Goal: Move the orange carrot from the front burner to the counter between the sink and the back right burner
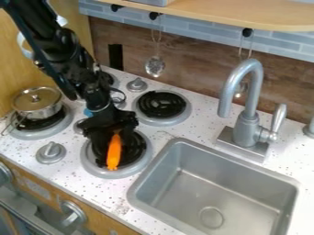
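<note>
We see the black gripper (pixel 114 136) at the upper end of an orange carrot-like toy (pixel 113 154), over the burner (pixel 142 163) beside the sink (pixel 158 181), but cannot tell whether it is clamped or apart.

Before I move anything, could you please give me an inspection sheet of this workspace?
Surface: speckled white countertop with an inset sink.
Job's things: orange toy carrot, over the front burner beside the sink.
Clutter: lidded metal pot on the left burner; small blue item, partly hidden by the gripper.
Gripper: at the carrot's upper end.
Cables: thin dark loop beside the arm.
Surroundings: grey faucet; metal utensil hanging on the back wall.
</note>
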`<state>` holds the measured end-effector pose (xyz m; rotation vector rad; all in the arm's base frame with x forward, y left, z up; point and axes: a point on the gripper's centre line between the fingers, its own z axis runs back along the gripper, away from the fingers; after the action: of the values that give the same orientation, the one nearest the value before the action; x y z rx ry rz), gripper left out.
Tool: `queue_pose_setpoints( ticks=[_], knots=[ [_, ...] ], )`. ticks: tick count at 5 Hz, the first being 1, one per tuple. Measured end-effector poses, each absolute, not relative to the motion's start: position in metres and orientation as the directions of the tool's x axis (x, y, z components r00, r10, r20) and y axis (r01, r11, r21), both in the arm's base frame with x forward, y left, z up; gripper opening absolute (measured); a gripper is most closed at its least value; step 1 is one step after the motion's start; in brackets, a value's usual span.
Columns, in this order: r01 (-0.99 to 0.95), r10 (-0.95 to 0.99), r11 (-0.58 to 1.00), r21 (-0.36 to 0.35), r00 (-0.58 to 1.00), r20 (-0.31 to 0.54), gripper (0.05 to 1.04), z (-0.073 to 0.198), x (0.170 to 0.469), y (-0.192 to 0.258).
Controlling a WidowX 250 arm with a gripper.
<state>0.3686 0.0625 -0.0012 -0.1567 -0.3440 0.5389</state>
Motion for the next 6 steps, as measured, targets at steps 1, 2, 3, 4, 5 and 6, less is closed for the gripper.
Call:
queue_pose_setpoints(
  ticks=[1, 2, 3, 4, 5, 6],
  knots=[
    [-0.544, 0.596, 0.803, -0.245, 0.745, 0.3, 0.685, -0.003, 0.364, 0.065],
    [-0.562, 0.615, 0.788, -0.249, 0.737, 0.281, 0.444, -0.004, 0.359, 0.063],
    [-0.55, 0.597, 0.801, -0.235, 0.757, 0.264, 0.413, -0.003, 0.358, 0.058],
    [-0.503, 0.537, 0.843, -0.192, 0.812, 0.228, 0.413, -0.002, 0.356, 0.049],
    [-0.45, 0.469, 0.883, -0.136, 0.861, 0.195, 0.412, 0.004, 0.353, 0.034],
    [-0.349, 0.373, 0.927, -0.139, 0.901, 0.222, 0.411, 0.022, 0.373, 0.006]
  ],
)
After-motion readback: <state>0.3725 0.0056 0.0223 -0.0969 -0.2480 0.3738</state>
